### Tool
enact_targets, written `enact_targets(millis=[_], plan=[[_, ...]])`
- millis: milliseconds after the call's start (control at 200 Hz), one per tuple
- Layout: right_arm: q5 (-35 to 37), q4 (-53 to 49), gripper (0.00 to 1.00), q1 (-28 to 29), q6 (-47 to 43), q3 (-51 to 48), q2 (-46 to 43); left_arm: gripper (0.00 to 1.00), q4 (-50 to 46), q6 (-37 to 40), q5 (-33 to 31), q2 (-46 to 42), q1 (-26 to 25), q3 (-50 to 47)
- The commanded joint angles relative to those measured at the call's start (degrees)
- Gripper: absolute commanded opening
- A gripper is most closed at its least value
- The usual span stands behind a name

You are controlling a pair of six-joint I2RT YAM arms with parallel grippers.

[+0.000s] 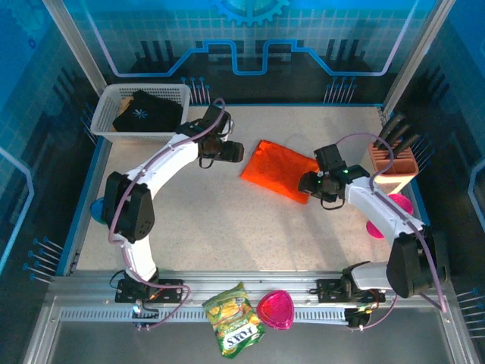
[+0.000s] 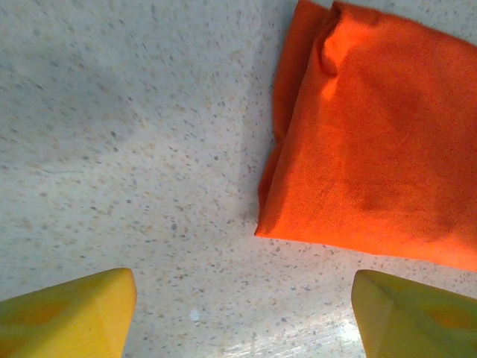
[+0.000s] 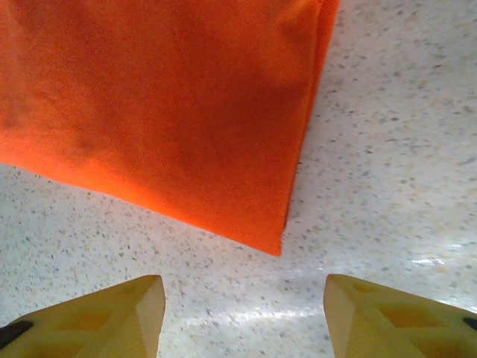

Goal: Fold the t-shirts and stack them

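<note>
The speckled table (image 1: 227, 227) carries everything, and the folded orange t-shirt (image 1: 279, 170) lies near its middle, probably because both arms can reach it there. The white basket (image 1: 102, 114) stands well to the far left of that shirt, and the black t-shirt (image 1: 148, 112) with its small white starburst sits bundled inside, apart from the orange one. Judging by this, the stacking is not yet done. The orange t-shirt is a flat, compact rectangle whose long axis runs mostly left to right, tilted so the right end lies nearer the arm bases. No collar or sleeve shows, so which end is the neck cannot be told. The left wrist view shows its layered fold edges (image 2: 380, 142) stacked along the side facing that arm. The right wrist view shows a smooth top face ending in a clean corner (image 3: 156, 97). The left gripper (image 1: 236, 152) hovers just beside the shirt's left short end. Its yellow fingers are spread with nothing between them, and in its own wrist view (image 2: 246, 313) only bare table lies under the gap. The right gripper (image 1: 309, 184) sits just beside the shirt's near-right corner, also spread and empty, with that corner just ahead of its gap (image 3: 242, 313). This flanking of the two ends suits a shared lift or a final tidy of the fold.
</note>
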Motion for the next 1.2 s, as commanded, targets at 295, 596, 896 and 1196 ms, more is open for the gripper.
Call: enact_targets(millis=[295,596,896,1196], plan=[[6.38,10.90,0.58,0.53,7.75,-2.18,9.51,0.75,-4.11,-1.52,5.91,20.47,-3.08,18.78],[5.67,12.89,0.59,-0.50,8.57,-2.60,15.65,0.63,-9.70,-0.24,3.96,29.85,-3.93,28.33],[4.07,15.99,0.53,-0.72,7.35,-2.29,19.25,0.63,-14.42,0.23,0.48,36.41,-5.54,35.33],[2.24,15.46,0.29,-1.28,3.97,0.14,21.41,0.41,-18.88,-0.32,-4.11,39.62,-6.84,35.93]])
